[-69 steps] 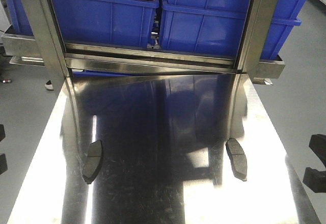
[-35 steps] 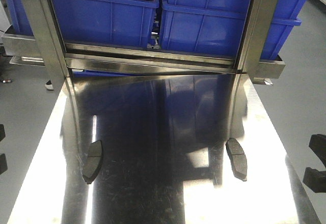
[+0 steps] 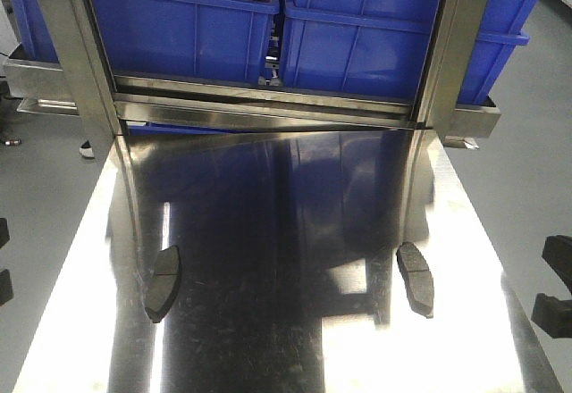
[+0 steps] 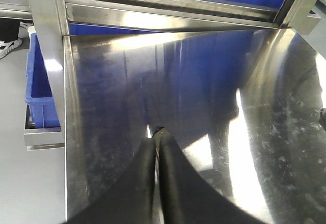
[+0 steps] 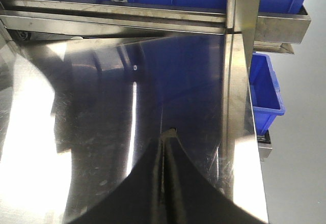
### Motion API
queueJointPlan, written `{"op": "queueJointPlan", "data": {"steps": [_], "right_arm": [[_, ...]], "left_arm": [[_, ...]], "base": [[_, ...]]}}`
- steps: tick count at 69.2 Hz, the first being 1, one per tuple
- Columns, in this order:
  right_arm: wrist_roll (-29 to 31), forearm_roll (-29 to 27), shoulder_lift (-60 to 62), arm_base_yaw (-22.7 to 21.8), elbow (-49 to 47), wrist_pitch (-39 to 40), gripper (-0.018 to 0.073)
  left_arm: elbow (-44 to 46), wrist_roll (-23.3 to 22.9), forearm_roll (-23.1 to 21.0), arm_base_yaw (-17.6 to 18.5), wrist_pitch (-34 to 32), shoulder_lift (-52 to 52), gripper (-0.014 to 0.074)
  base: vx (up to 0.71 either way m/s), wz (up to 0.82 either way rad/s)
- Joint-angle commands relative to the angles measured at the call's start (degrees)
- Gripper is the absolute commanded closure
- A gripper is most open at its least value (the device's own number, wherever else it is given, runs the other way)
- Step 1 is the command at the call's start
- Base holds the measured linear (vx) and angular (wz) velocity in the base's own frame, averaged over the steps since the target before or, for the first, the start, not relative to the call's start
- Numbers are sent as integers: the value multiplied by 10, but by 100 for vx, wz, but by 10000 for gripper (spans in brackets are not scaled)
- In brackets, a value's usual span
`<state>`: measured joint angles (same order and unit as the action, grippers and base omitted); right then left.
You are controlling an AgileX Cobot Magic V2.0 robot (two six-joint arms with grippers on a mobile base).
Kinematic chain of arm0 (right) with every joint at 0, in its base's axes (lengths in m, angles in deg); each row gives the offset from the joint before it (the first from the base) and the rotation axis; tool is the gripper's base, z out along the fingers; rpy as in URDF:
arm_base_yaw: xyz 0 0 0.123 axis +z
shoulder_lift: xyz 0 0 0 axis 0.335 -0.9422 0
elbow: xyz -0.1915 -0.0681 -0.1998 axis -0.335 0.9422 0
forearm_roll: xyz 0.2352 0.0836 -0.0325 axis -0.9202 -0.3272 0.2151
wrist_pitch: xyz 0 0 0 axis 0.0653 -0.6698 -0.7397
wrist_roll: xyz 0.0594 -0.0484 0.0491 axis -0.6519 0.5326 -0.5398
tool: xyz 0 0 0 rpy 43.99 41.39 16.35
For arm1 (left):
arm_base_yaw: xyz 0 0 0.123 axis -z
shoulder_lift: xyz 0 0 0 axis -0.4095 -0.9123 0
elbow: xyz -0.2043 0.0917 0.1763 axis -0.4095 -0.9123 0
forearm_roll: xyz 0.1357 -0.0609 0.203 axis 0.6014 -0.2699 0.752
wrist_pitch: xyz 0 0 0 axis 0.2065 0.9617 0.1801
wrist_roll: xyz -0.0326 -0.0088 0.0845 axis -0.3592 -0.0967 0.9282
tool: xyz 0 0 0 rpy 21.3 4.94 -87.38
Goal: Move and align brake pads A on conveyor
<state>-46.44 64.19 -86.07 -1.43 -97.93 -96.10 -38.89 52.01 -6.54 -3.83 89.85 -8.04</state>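
A shiny steel conveyor (image 3: pixel 286 232) fills the front view, with blue bins (image 3: pixel 357 45) on a steel frame (image 3: pixel 268 98) across the top of the frame. The conveyor shows in every view, so the goal is in sight. Two pads lie on the steel in the lower part of the frame, well apart: the left pad (image 3: pixel 163 281) at lower left and the right pad (image 3: pixel 416 277) at lower right, both lying lengthwise toward the bins. Each wrist view shows its pincer pressed together and empty over the steel: the left gripper (image 4: pixel 156 141) and the right gripper (image 5: pixel 168 135). Both pads appear in part in those views. The step in hand looks like the reach for a pad. To do it well, each pincer should part first, come down across the pad's narrow width, and lift it flat so it sets down square. Any other pads are unseen, the grooves show, and the dark shapes (image 3: pixel 554 290) at the side edges are cut off.
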Motion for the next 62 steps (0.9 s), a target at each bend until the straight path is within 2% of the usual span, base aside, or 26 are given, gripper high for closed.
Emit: {"op": "queueJointPlan", "data": {"steps": [1,8,14,22,27,41,47,52,62], "right_arm": [[-1,10,-3,-3,-16,39,569],[-1,10,-3,-3,-16,39,569],[-1,10,-3,-3,-16,39,569],[-1,10,-3,-3,-16,39,569],[-1,10,-3,-3,-16,39,569],[-1,10,-3,-3,-16,39,569],[-1,10,-3,-3,-16,39,569],[-1,10,-3,-3,-16,39,569],[-1,10,-3,-3,-16,39,569]], "left_arm": [[14,-1,2,3,-44,0,579],[14,-1,2,3,-44,0,468],[14,-1,2,3,-45,0,286],[14,-1,0,3,-46,0,-27],[14,-1,-1,3,-46,0,-136],[14,-2,-3,3,-52,0,-106],[19,3,-22,3,-61,-3,-82],[39,40,-47,3,-48,-23,-69],[114,142,-113,8,-11,-106,-60]], "base": [[0,0],[0,0],[0,0],[0,0],[0,0],[0,0],[0,0],[0,0],[0,0]]}}
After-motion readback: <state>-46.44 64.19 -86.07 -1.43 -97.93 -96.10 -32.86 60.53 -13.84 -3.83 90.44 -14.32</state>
